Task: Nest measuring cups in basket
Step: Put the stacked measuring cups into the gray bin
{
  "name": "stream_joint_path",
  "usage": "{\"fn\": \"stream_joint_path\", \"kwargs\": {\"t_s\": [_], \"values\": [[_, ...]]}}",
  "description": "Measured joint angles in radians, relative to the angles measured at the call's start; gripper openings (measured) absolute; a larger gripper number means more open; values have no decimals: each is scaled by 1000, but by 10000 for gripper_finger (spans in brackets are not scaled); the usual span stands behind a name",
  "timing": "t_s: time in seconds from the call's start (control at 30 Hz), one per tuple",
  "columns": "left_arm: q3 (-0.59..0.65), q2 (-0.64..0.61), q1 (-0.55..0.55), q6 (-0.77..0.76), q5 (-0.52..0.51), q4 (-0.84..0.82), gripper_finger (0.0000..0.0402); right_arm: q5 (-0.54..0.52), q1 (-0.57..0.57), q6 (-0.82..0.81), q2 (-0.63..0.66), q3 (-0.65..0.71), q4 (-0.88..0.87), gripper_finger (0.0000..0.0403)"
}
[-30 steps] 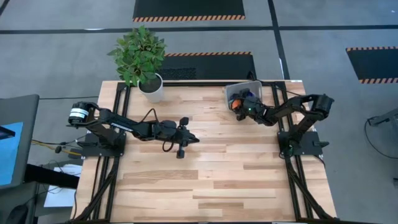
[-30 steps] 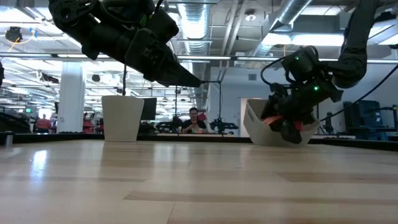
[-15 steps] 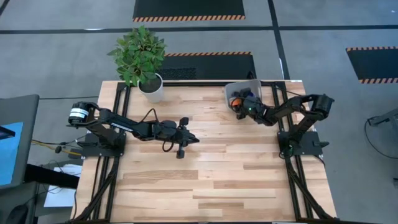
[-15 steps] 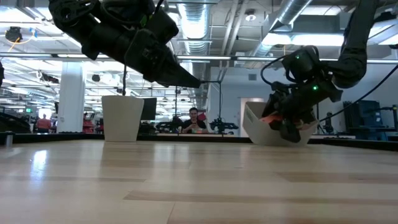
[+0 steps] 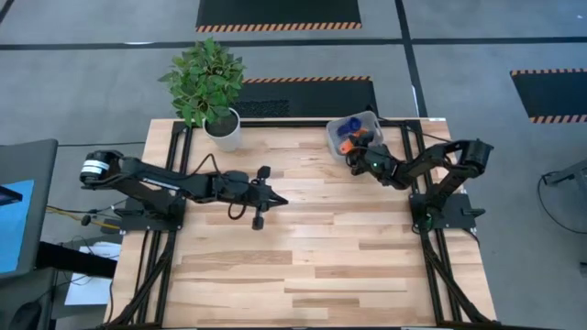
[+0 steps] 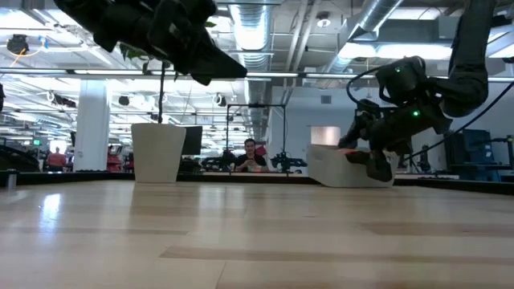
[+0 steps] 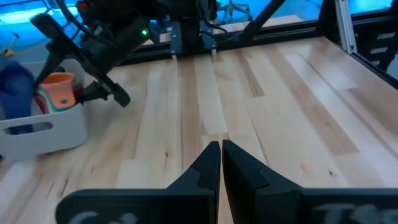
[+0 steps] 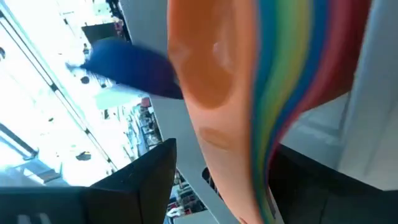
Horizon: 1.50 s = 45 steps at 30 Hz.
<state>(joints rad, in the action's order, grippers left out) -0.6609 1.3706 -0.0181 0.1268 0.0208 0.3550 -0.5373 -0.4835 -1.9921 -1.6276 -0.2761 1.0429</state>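
The grey-blue basket (image 5: pixel 334 137) (image 6: pixel 337 170) (image 7: pixel 43 134) stands flat by its base at the table's far right. Inside it is a nested stack of measuring cups (image 8: pixel 236 93), orange on top (image 5: pixel 348 143) (image 7: pixel 59 87), with yellow, green, blue and red rims beside it. A dark blue cup (image 8: pixel 124 68) (image 7: pixel 15 84) sits next to the stack. My right gripper (image 5: pixel 359 154) (image 6: pixel 373 164) (image 8: pixel 224 186) reaches into the basket from the right, part open around the stack. My left gripper (image 5: pixel 278 201) (image 7: pixel 221 152) hovers shut over the table's middle. My right gripper has the nested stack's layered edge (image 8: pixel 249 186) between its two fingers (image 8: pixel 137 180), one on each side. It comes from the table's right, slanting down over the basket's near-right corner. The stack sits inside the basket; the cups hide whether it rests on the floor.
A white pot (image 5: pixel 223 128) (image 6: pixel 157 152) with a green plant stands at the table's far left. Bare wood lies between the two arms and along the whole near half. A person sits far off in the room behind the table.
The basket, tipped up on one side a second ago, has dropped flat on its base and shifted slightly toward the far left. My left arm has drawn back toward the table's left and risen, its gripper staying shut.
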Motion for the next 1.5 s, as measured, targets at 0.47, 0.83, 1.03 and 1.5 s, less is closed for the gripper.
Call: {"fn": "stream_joint_path", "kwargs": {"t_s": [0.47,0.83,1.03,1.5], "values": [[0,-12,-13,3,-2,-6,6,-15,26,25,-1,25,47,260],[0,-12,-13,9,-9,-25,6,-110,79,77,-1,25,44,260],[0,-12,-13,9,-9,-22,6,-201,116,142,-1,24,137,260],[0,-12,-13,7,-9,-5,6,-193,141,177,-1,-18,182,260]]}}
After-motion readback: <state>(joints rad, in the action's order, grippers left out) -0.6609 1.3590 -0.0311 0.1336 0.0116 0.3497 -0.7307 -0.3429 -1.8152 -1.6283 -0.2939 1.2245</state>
